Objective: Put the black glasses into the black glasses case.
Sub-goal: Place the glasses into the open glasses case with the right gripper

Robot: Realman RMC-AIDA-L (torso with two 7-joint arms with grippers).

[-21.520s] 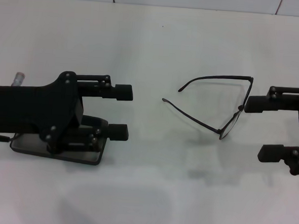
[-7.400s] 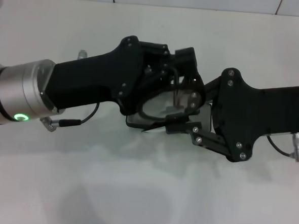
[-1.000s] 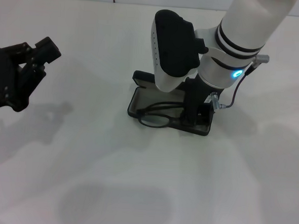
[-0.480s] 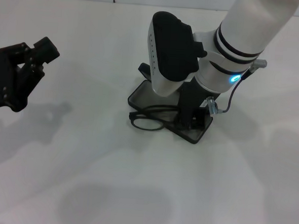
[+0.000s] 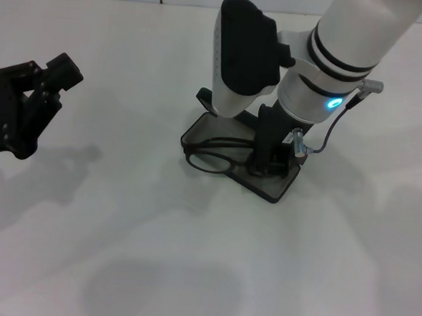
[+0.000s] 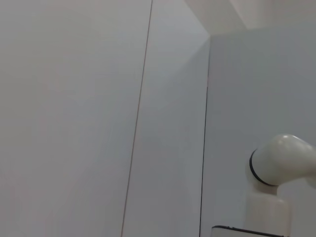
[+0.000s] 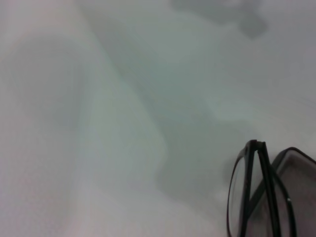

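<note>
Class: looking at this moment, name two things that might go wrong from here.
1. The black glasses overhang the near rim of the black glasses case, so they might slide out or be caught by the lid.
2. The right gripper is down in the case and might drag it when lifting.

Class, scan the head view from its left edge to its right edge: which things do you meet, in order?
Left tool → black glasses, their lens poking over the case rim → black glasses case → right arm's blue light.
</note>
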